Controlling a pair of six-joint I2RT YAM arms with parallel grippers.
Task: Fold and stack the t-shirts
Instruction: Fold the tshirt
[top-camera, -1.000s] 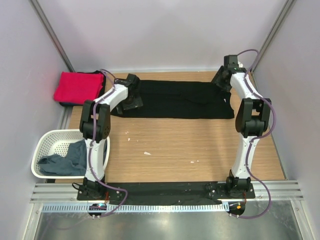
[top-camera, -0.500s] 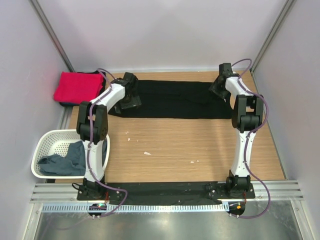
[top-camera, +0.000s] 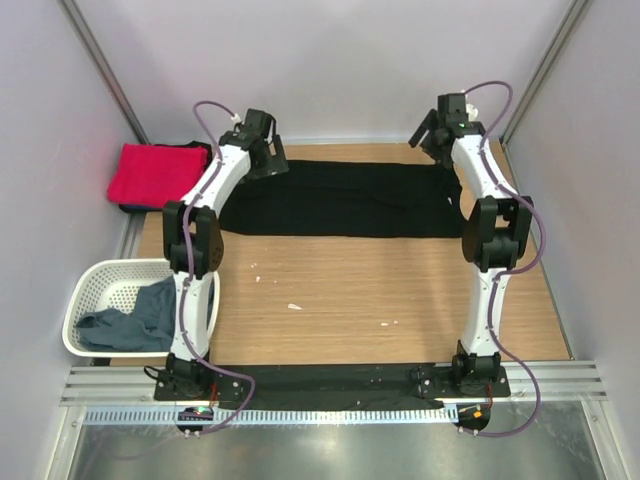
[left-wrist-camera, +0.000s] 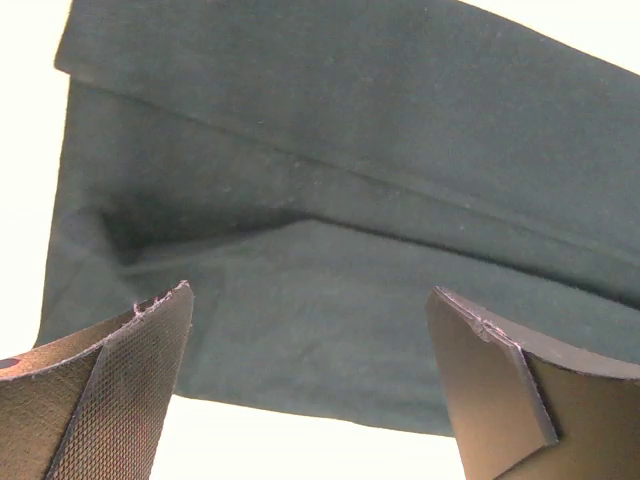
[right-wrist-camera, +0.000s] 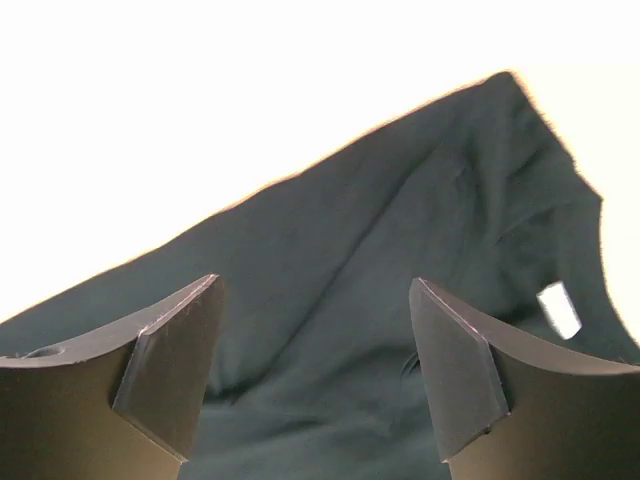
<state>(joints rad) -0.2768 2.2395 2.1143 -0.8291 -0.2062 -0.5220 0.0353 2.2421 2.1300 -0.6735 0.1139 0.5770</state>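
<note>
Both arms are stretched to the far side of the surface (top-camera: 350, 300), where the black t-shirt (top-camera: 350, 198) lies flat as a long folded band running left to right. The left claw (top-camera: 264, 152) hangs over the shirt's left end, jaws spread wide with nothing between them, and its wrist view shows only dark cloth with a fold line below. The right claw (top-camera: 428, 130) sits above the far right corner, released too, and its camera looks down on rumpled black fabric and a small white label (right-wrist-camera: 558, 308). The red t-shirt (top-camera: 152, 174) rests folded at the far left. The grey-blue t-shirt (top-camera: 130, 322) lies crumpled in the white basket (top-camera: 100, 270) beside the left arm.
</note>
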